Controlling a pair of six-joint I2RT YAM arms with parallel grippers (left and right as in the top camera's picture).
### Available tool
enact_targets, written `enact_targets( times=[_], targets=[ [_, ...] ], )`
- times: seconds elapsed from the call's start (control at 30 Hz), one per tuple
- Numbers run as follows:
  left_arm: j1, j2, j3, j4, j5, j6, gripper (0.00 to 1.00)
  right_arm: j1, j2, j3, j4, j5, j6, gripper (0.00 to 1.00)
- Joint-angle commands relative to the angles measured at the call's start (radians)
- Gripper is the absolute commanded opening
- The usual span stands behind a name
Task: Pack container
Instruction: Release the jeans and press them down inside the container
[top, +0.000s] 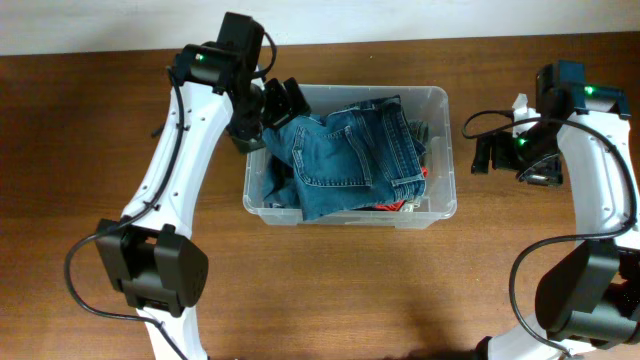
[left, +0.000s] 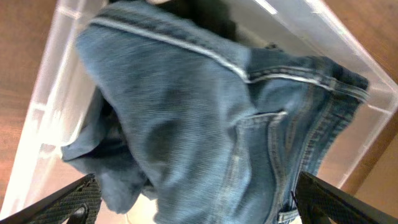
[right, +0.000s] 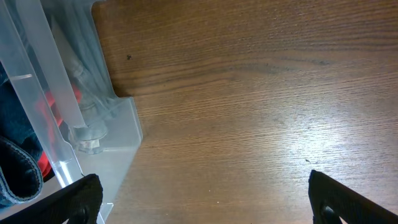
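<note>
Container (top: 448, 150) is sitting mid-surface (top: 350, 290), with its long axis running left to right between the arms. Left pincer (top: 283, 100) is hovering over the back-left corner, jaws spread wide and gripping nothing. Blue jeans (top: 345, 150) are lying directly below it. Right pincer (top: 487, 155) is hanging outside the right end wall, likewise open and empty. Left arm is nearer. Bin is showing clear, round-cornered, heaped with denim; a red item (top: 385, 207) is peeking out underneath.
</note>
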Motion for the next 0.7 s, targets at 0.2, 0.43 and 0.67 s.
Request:
enact_targets(
  times=[0.2,0.43,0.67],
  targets=[
    [0.024,-0.002,-0.141,0.075,0.035,-0.06,0.98,0.005,-0.019,0.016,0.0,0.008,0.0,0.98],
    [0.024,-0.002,-0.159,0.146,0.034,-0.06,0.54,0.005,-0.019,0.016,0.0,0.008,0.0,0.98],
    [0.017,-0.002,-0.158,0.194,0.03,-0.021,0.41,0.005,-0.019,0.016,0.0,0.008,0.0,0.98]
  ],
)
